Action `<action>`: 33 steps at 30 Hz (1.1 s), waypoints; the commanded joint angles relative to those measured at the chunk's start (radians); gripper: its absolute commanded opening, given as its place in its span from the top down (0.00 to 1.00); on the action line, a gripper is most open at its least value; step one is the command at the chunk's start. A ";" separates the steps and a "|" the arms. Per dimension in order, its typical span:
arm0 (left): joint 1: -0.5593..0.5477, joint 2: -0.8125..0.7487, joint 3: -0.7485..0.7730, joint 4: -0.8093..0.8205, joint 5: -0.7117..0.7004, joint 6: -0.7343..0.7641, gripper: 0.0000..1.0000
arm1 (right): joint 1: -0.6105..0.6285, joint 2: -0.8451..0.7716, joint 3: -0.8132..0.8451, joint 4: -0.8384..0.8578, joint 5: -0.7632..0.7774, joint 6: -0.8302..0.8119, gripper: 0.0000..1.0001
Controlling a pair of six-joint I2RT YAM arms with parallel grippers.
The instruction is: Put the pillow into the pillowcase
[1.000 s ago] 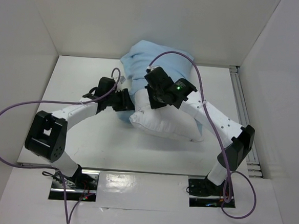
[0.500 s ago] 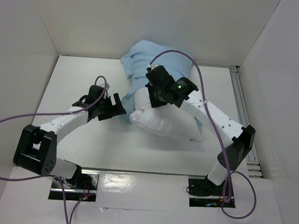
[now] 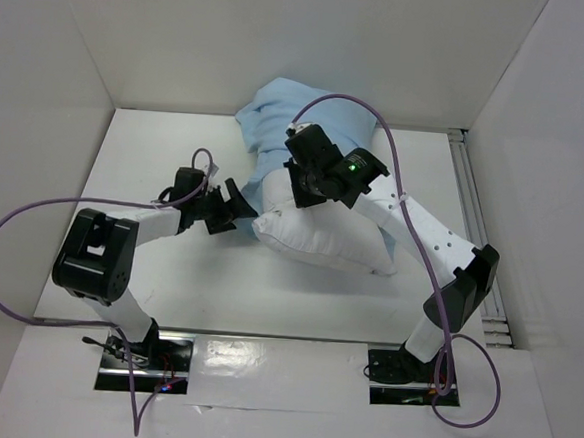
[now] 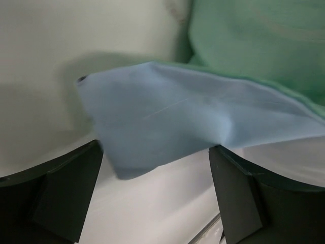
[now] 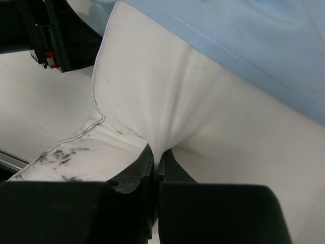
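While the pillow is only partly covered, the table (image 3: 296,300) carries it near its middle. The white pillow (image 3: 321,236) lies with its long axis running roughly left to right in the top view. Its near and right parts are bare, and its far-left part goes under the light blue pillowcase (image 3: 269,112), which is bunched toward the back wall.

That layout sets the direction of the work. The case mouth lies on the far-left side of the pillow's bulk, so I judge the hem has to come toward the near right along that axis, or the pillow has to be pushed the opposite way.

Both arms reach in toward the hem line. The left arm is low and stretched across from the left, with its forearm close to the table. The right arm arches over the pillow from the right, wrist tipped down.

The right tool (image 5: 158,157) is clamped on a pinch of white pillow fabric just below the blue hem, and the cloth puckers into its jaws.

The left tool (image 4: 155,173) is spread wide and grips nothing. A loose blue flap (image 4: 167,117) of the pillowcase sits just ahead of it, between the line of its two fingers, and the pictures show no contact. Being the nearer of the two to that flap, the left tool looks best placed to take it.
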 commanded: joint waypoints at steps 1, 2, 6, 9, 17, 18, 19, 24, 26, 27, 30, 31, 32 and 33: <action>0.013 0.006 -0.018 0.230 0.112 -0.074 0.02 | -0.006 -0.034 0.070 0.038 0.007 -0.006 1.00; 0.013 -0.003 -0.027 0.261 0.112 -0.083 0.04 | -0.006 -0.034 0.070 0.038 0.007 -0.006 1.00; 0.013 0.015 -0.018 0.336 0.179 -0.108 0.18 | -0.006 -0.034 0.060 0.038 0.007 -0.006 1.00; 0.013 0.029 -0.018 0.379 0.199 -0.131 0.47 | -0.006 -0.034 0.060 0.038 0.007 -0.006 1.00; 0.013 -0.150 -0.071 0.215 0.212 -0.097 1.00 | -0.006 -0.014 0.079 0.029 0.016 -0.006 1.00; 0.013 -0.233 -0.103 0.192 0.212 -0.079 1.00 | -0.006 -0.014 0.079 0.029 0.016 -0.006 1.00; 0.013 -0.282 -0.116 0.107 0.190 -0.068 1.00 | -0.006 -0.004 0.079 0.029 0.016 -0.006 1.00; 0.003 -0.644 -0.213 -0.135 0.133 -0.083 1.00 | -0.006 0.055 0.135 0.029 0.099 -0.028 1.00; -0.007 -0.800 -0.213 -0.188 0.133 -0.120 1.00 | -0.026 0.103 0.278 0.013 0.157 -0.067 1.00; -0.018 -0.839 -0.193 -0.240 0.144 -0.131 1.00 | -0.041 0.164 0.351 0.013 0.198 -0.084 1.00; -0.018 -0.945 -0.011 -0.317 0.201 -0.168 1.00 | -0.058 0.296 0.716 -0.031 0.176 -0.161 1.00; -0.029 -0.965 0.035 -0.336 0.224 -0.177 1.00 | -0.058 0.310 0.785 -0.031 0.176 -0.175 1.00; -0.038 -0.982 0.086 -0.359 0.224 -0.177 1.00 | -0.049 0.310 0.756 -0.002 0.158 -0.184 1.00; -0.062 -0.999 0.132 -0.383 0.224 -0.177 1.00 | -0.049 0.284 0.688 0.028 0.119 -0.184 1.00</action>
